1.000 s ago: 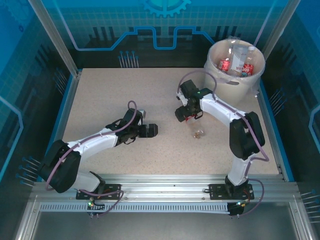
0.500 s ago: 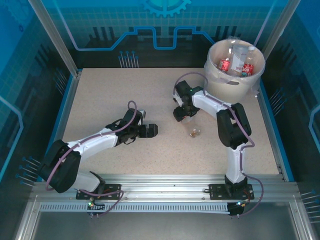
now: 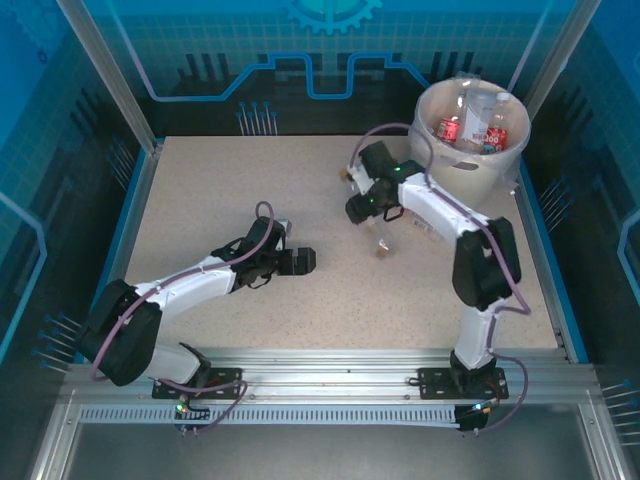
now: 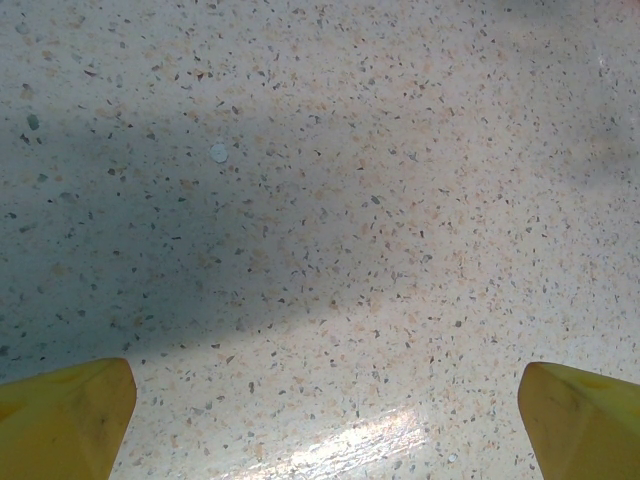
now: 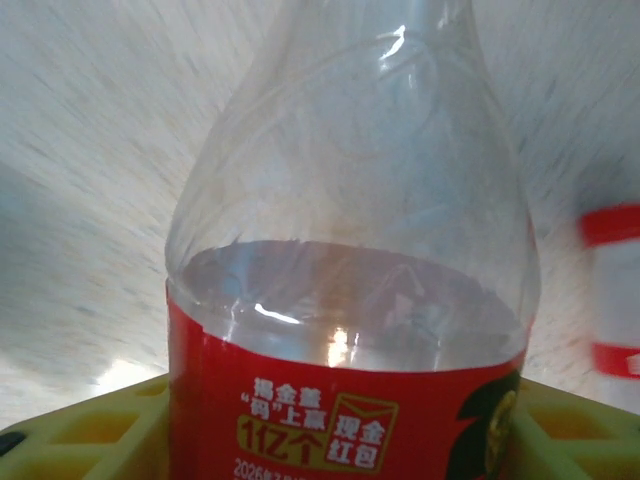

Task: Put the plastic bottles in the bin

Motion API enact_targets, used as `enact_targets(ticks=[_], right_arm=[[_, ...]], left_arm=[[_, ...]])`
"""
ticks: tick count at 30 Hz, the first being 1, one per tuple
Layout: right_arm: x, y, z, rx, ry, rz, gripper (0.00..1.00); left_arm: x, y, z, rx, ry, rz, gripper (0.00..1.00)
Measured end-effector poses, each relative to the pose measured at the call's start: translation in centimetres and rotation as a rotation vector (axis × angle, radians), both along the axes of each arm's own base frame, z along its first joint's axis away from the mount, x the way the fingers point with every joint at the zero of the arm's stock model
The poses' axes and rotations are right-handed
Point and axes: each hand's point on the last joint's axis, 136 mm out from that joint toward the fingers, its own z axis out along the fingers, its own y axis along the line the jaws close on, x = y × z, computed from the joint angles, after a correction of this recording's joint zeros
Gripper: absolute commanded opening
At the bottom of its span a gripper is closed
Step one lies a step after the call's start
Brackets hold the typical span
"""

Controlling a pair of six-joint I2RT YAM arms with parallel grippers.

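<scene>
the top camera sits high at the near side, looking down on the whole table [image 3: 220, 180]. the left wrist camera looks down at that same table, close up. the right wrist camera is very near a bottle [image 5: 350, 300].

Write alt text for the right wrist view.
A clear bottle with a red label, close up, is between the right gripper's yellow fingers. Behind it the table is blurred, and a red-banded object shows at the right edge.

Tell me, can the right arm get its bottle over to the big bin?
Probably yes. The right tool is closing on a red-labelled bottle close beside the bin, whose top is open, and nothing stands between them.
</scene>
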Motion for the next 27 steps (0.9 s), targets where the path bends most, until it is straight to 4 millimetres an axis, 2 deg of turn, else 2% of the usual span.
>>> enact_targets(ticks=[1,4,6,8,10,12,14,16,19,21,24,27], right_arm=[[0.3,0.1,2.7,0.039,-0.058,-0.001,0.58],[0.7,0.0,12.5,0.163,-0.304,-0.002,0.54],[0.2,-1.3,19.6,0.244,-0.501,-0.019,0.49],[-0.3,-3.4,25.6,0.299,-0.681,-0.060,0.47],[-0.3,-5.8,29.9,0.314,-0.830,-0.120,0.46],[0.4,-8.1,32.8,0.291,-0.955,-0.192,0.45],[1.9,-9.6,34.2,0.241,-1.043,-0.250,0.43],[3.8,-10.6,34.3,0.177,-1.094,-0.292,0.43],[7.4,-11.8,33.2,0.060,-1.120,-0.350,0.43],[9.6,-12.6,31.7,-0.012,-1.109,-0.378,0.43],[12.4,-14.0,29.9,-0.086,-1.076,-0.416,0.43],[14.6,-15.6,29.1,-0.129,-1.053,-0.459,0.43]], left_arm=[[0.0,0.0,0.0,0.000,0.000,0.000,0.99],[0.0,0.0,0.0,-0.001,-0.001,0.000,0.99],[0.0,0.0,0.0,-0.001,0.000,0.000,0.99],[0.0,0.0,0.0,-0.001,0.000,0.000,0.99],[0.0,0.0,0.0,-0.001,0.000,-0.001,0.99],[0.0,0.0,0.0,-0.001,0.000,-0.001,0.99],[0.0,0.0,0.0,-0.001,0.000,-0.001,0.99],[0.0,0.0,0.0,-0.001,0.000,0.000,0.99],[0.0,0.0,0.0,-0.001,0.000,0.000,0.99],[0.0,0.0,0.0,-0.002,0.000,0.000,0.99],[0.0,0.0,0.0,-0.001,0.000,0.000,0.99],[0.0,0.0,0.0,-0.001,0.000,-0.001,0.99]])
